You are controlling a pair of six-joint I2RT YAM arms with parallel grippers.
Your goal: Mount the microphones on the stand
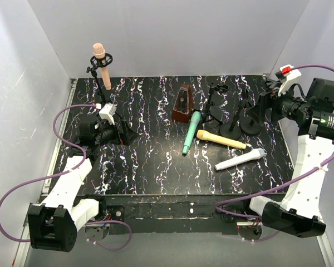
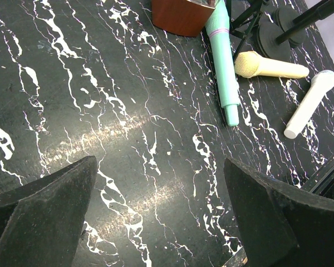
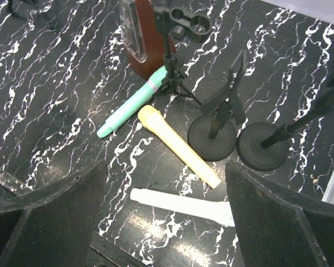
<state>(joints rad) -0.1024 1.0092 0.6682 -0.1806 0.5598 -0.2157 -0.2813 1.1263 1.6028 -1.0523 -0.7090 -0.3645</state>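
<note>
A peach-pink microphone stands upright in the clip of a black stand at the back left. The teal-green microphone, the pale yellow one and the white one lie flat at centre right. My left gripper hangs open over bare table, left of them. High at the back right, my right gripper is open, and the white microphone shows far below between its fingers.
A brown pyramid metronome stands behind the teal microphone's head. A tripod stand with an empty clip and two round-based stands crowd the back right. White walls enclose the black marbled table.
</note>
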